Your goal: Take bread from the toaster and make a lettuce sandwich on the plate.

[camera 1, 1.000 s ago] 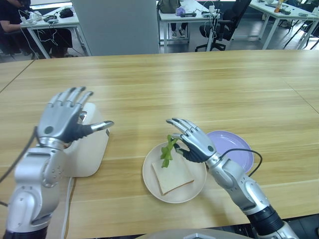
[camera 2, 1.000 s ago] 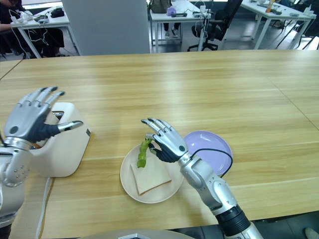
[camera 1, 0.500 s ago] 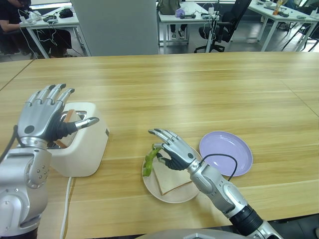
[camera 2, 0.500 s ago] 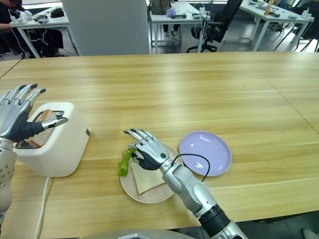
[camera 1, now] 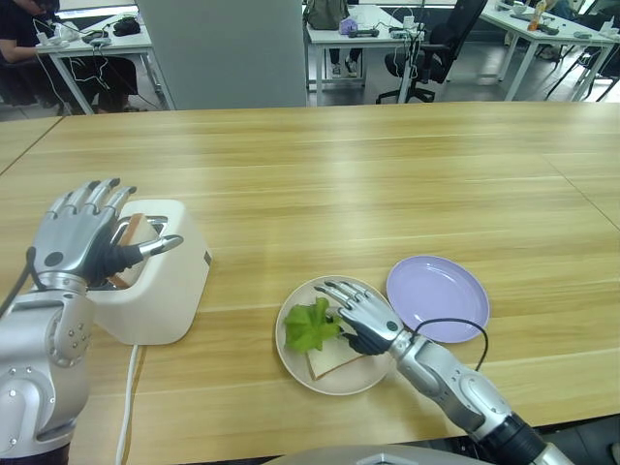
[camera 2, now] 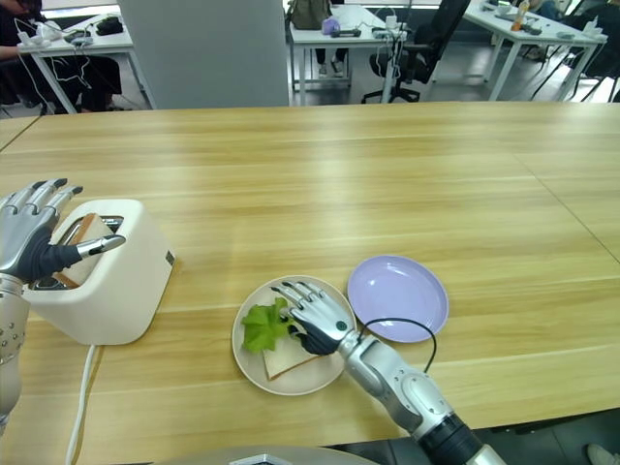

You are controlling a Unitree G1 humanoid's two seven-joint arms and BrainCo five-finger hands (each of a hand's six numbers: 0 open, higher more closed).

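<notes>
The wooden table (camera 1: pixel 387 174) is carrying everything, and the white toaster (camera 1: pixel 165 291) is sitting at the robot's left, close enough for that arm to work over it. The left hand (camera 1: pixel 82 237) is hovering right above the slot with its fingers spread and uncurled, grasping nothing; judging by the task, it is waiting there to draw out the second slice. The purple plate (camera 1: pixel 438 295) is lying bare just right of the beige plate (camera 1: pixel 334 378), probably having served as the lettuce's resting place.

The beige plate is sitting near the front edge, between the toaster and the purple plate, serving as the spot for building the sandwich. The right hand (camera 1: pixel 360 315) is lying low across it, palm down over the bread slice (camera 1: pixel 329 365), and is touching the lettuce (camera 1: pixel 308 326). Whether it is gripping the leaf or has let go cannot be told.

The slice is lying flat, one corner pointing toward the robot. The lettuce is resting crumpled on the slice's left part, overhanging toward the plate's left rim, showing no clear long axis. The toaster bread (camera 2: pixel 82 232) is standing on edge, top poking up, its length running along the slot from near-left to far-right
</notes>
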